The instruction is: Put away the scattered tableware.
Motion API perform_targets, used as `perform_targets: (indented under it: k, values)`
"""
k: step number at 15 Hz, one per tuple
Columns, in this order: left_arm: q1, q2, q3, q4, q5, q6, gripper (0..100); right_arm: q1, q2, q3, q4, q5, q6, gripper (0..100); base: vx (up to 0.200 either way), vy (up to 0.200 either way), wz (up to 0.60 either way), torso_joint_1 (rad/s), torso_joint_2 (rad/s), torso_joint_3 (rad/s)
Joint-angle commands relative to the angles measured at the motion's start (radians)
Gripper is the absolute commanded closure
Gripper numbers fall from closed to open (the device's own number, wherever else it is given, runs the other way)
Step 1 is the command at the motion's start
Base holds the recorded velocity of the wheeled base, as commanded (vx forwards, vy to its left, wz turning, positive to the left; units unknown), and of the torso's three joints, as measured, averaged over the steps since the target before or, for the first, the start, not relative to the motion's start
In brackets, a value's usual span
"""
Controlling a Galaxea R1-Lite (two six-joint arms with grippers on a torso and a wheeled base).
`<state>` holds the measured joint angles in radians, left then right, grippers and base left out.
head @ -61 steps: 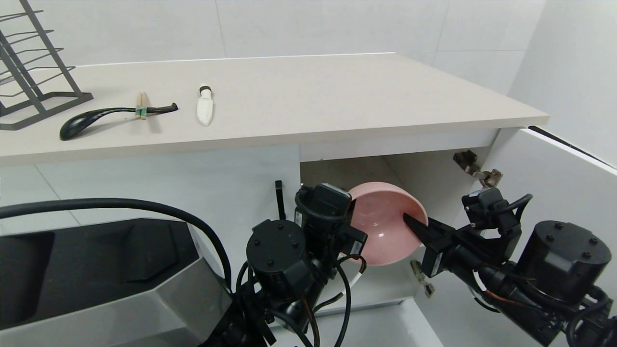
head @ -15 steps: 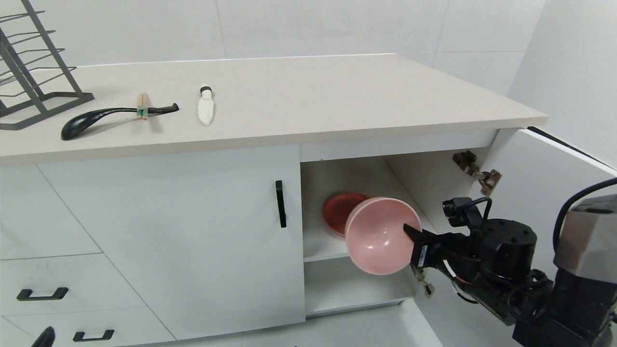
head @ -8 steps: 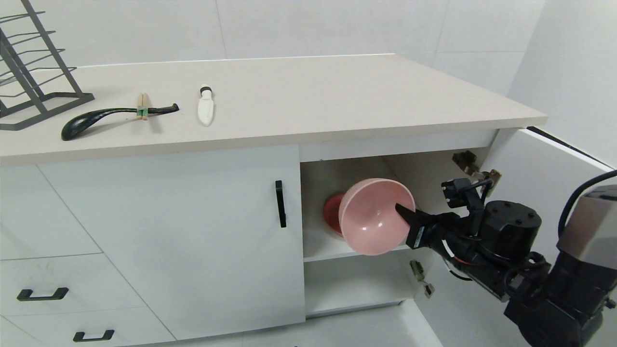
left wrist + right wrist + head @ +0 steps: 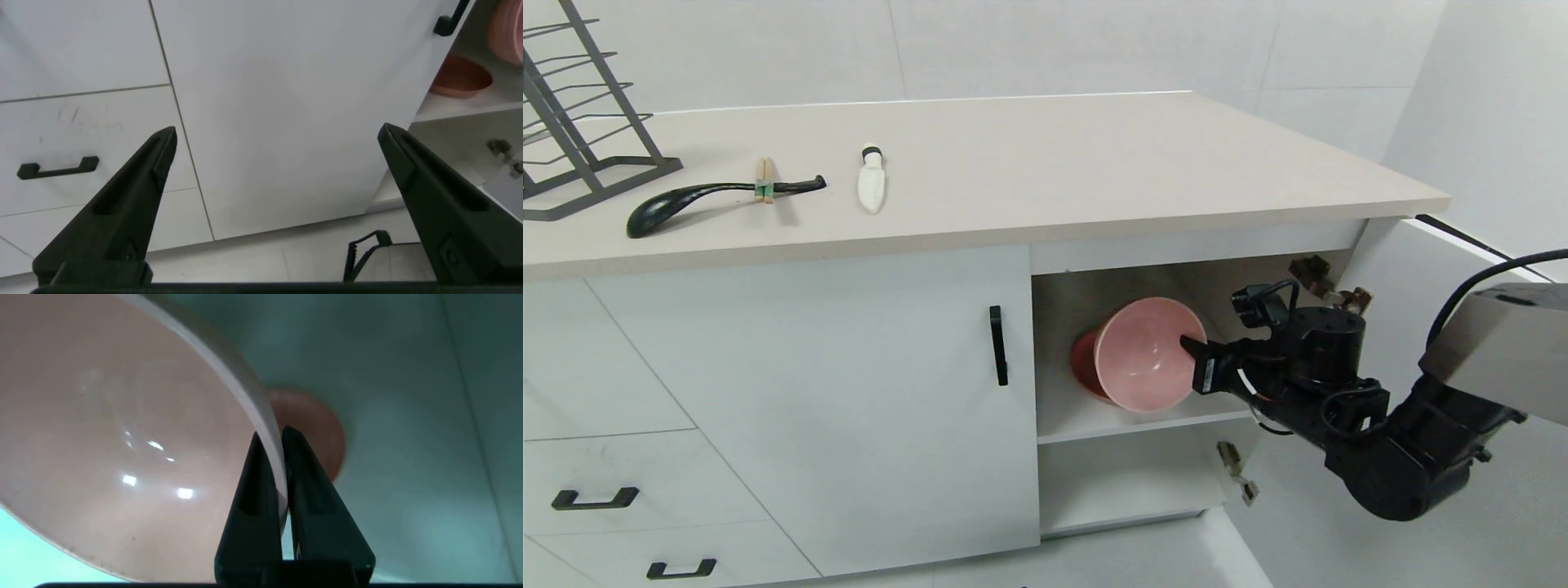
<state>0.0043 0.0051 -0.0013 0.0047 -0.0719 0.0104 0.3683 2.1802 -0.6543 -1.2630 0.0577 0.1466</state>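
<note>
One step in hand: stowing the pink bowl [image 4: 1139,355] in the open cabinet [image 4: 1258,294]. Found the right tool [image 4: 1188,347] closed down to a narrow slit on the bowl's rim, one finger inside and one outside. Held the bowl tipped on edge, hollow facing out of the cabinet, over the upper shelf [image 4: 1086,425] and just in front of a red dish [image 4: 1083,359] resting there. Could not tell whether the bowl's lower edge touched the shelf or the dish. Saw the left tool [image 4: 278,135] spread wide with nothing in it, low down before the closed cabinet door [image 4: 286,98]. Judged the placing unfinished. Reckoned the next move called for tipping the bowl level, setting it down on the shelf beside or on the dish, then parting the fingers and drawing back clear of the door hinge [image 4: 1327,290]. Counted three things waiting on the tabletop [image 4: 1094,155]: a black ladle [image 4: 678,200], a pair of chopsticks [image 4: 762,180] and a white utensil [image 4: 872,181].
</note>
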Motion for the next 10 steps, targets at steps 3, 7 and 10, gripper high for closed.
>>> perform_targets:
  k: [3, 7, 10]
  values:
    - [0.002, 0.007, 0.0, 0.0, 0.001, -0.001, 0, -0.005, 0.066, -0.076, 0.016, -0.001, -0.018, 100, 0.0, 0.0, 0.0, 0.0, 0.0, 0.0]
    - [0.002, 0.006, 0.001, -0.002, 0.047, -0.017, 0, -0.003, 0.11, -0.197, 0.129, -0.002, -0.016, 100, 0.0, 0.0, 0.0, 0.0, 0.0, 0.0]
    - [0.0, 0.004, 0.001, -0.003, 0.067, -0.041, 0, -0.015, 0.145, -0.249, 0.174, -0.002, -0.018, 100, 0.0, 0.0, 0.0, 0.0, 0.0, 0.0]
